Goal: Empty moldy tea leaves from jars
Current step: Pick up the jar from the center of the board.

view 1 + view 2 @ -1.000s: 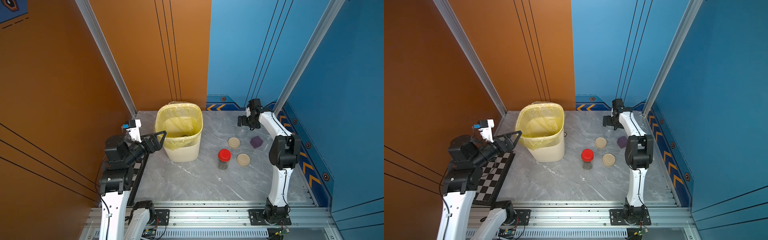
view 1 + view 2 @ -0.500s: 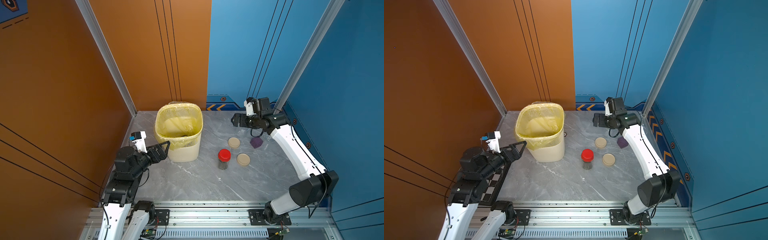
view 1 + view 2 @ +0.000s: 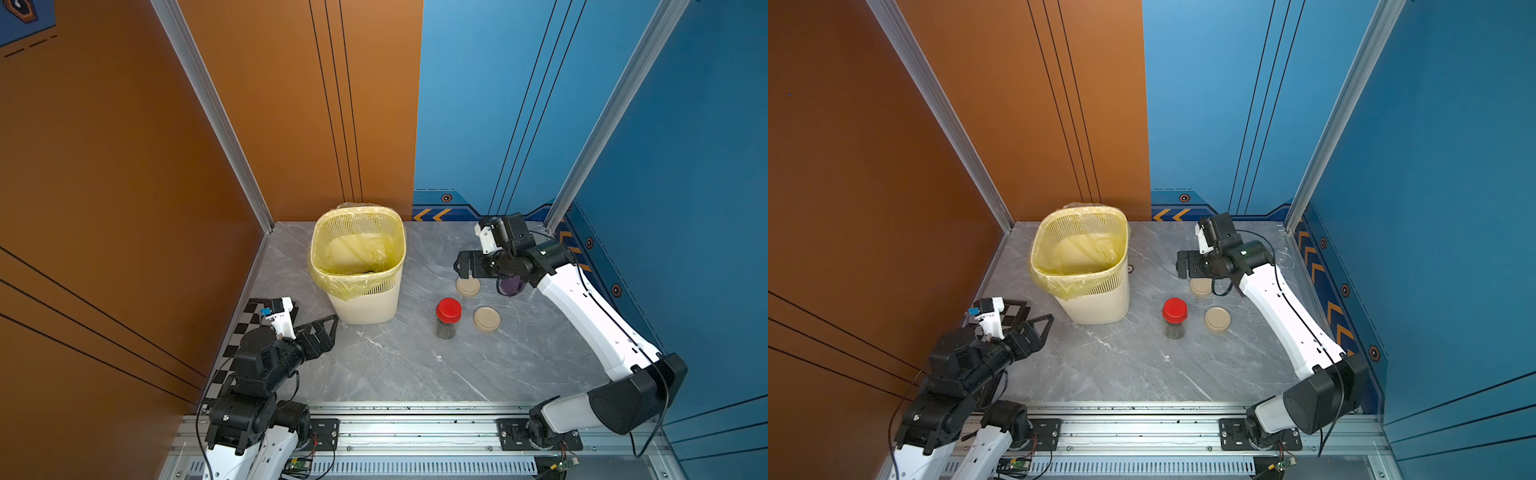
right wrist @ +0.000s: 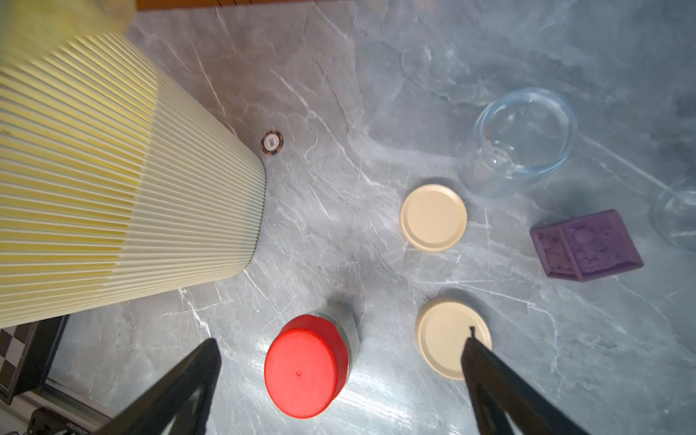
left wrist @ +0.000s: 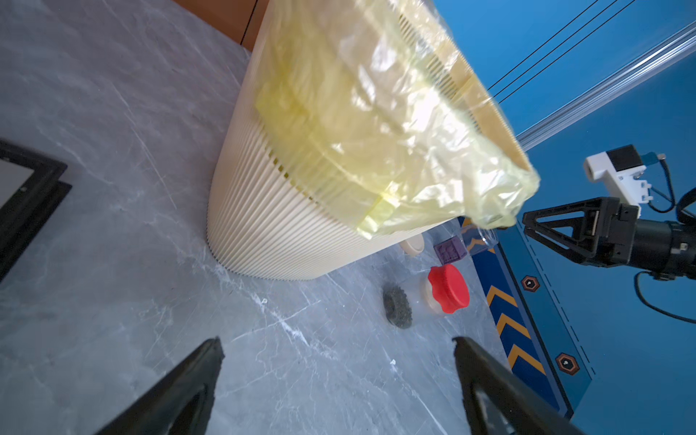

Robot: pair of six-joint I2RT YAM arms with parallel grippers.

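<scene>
The red-lidded jar (image 3: pixel 448 321) stands upright, lid up; left hand (image 3: pixel 331 332) and right hand (image 3: pixel 459 266) both wide, empty.

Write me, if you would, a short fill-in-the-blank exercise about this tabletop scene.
1. The jar holding the tea leaves has a ____ lid.
2. The bin is lined with a ____ bag.
3. Flat on the table lie ____ beige lids.
4. The left gripper and the right gripper are both ____.
Missing words: red, yellow, two, open.
</scene>
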